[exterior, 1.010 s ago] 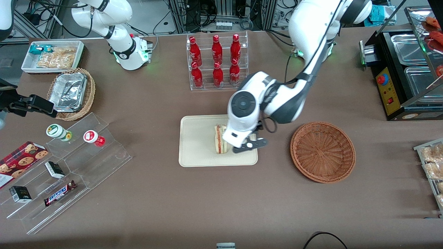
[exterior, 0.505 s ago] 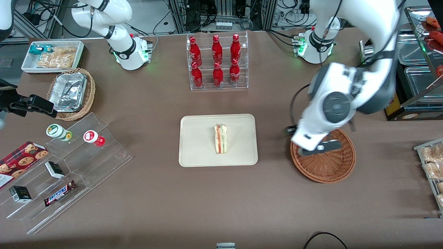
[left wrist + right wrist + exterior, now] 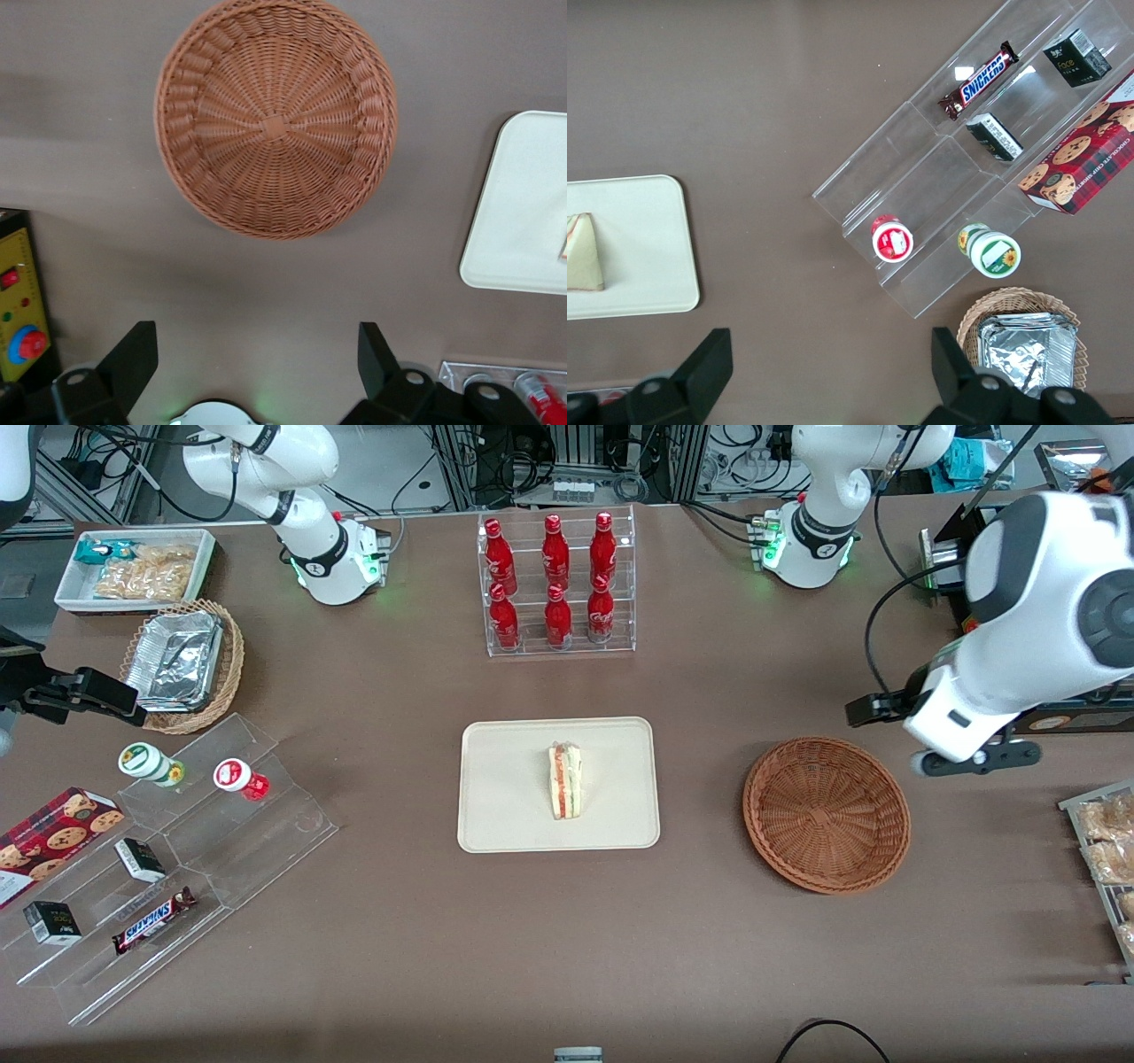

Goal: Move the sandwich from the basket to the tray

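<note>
White arm raised, gripper (image 3: 252,359) open, above table

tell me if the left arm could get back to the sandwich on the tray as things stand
Probably yes. The sandwich lies alone on the tray, nothing over it. The gripper, open, hangs above bare table beside the basket.

My work surface is a wide brown table (image 3: 399,957), lit evenly from above. At its edge farthest from the front camera stand metal frames (image 3: 576,460) with many black cables (image 3: 425,469). A grey floor (image 3: 80,478) shows between them.
</note>
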